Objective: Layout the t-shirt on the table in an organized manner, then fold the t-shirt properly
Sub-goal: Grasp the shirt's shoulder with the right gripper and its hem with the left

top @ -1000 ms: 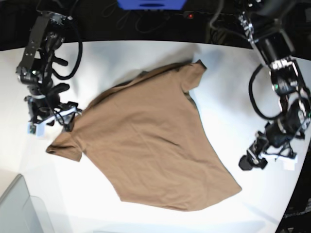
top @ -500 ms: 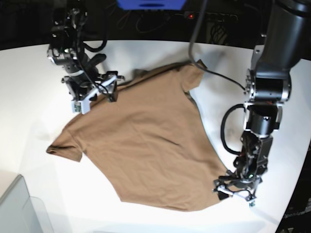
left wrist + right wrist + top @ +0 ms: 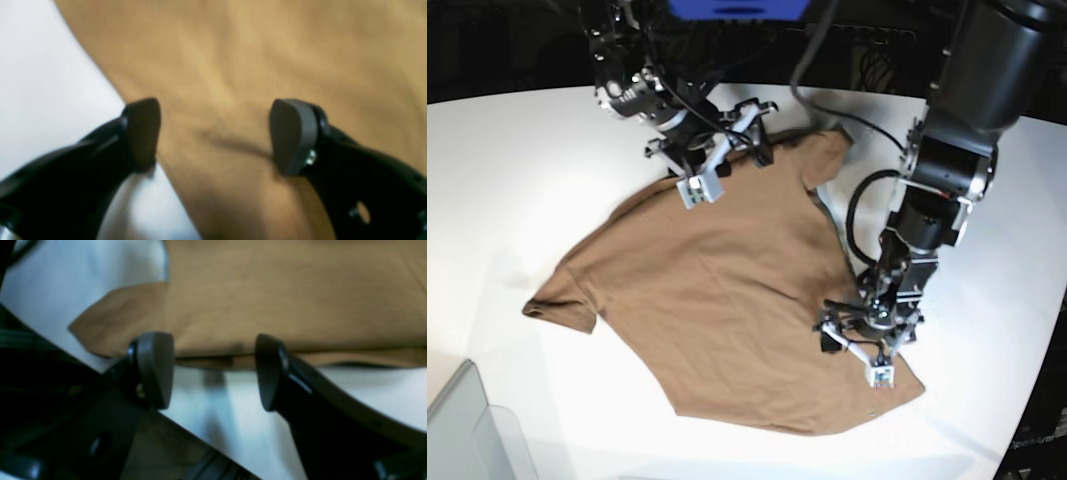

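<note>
the t-shirt lies spread on the white tabletop, roughly flat and skewed on a diagonal: one sleeve points toward the left of the base view, the other sleeve toward the top, and the hem corner sits at the lower right. soft wrinkles run across the cloth.

the left gripper hangs over the shirt's right side edge, close above the hem corner. in its wrist view the fingers stand wide apart with nothing between them; one finger is over the bare tabletop just beside the shirt's edge, the other over the cloth (whether either pad touches the surface cannot be told, since the view is blurred).

the right gripper is at the far edge of the shirt, near the top sleeve. its fingers are likewise spread wide and hold nothing; in its wrist view they frame a folded-over edge of the shirt, with white tabletop under them.

a grey translucent bin sits at the lower left corner of the base view, well apart from the shirt.
</note>
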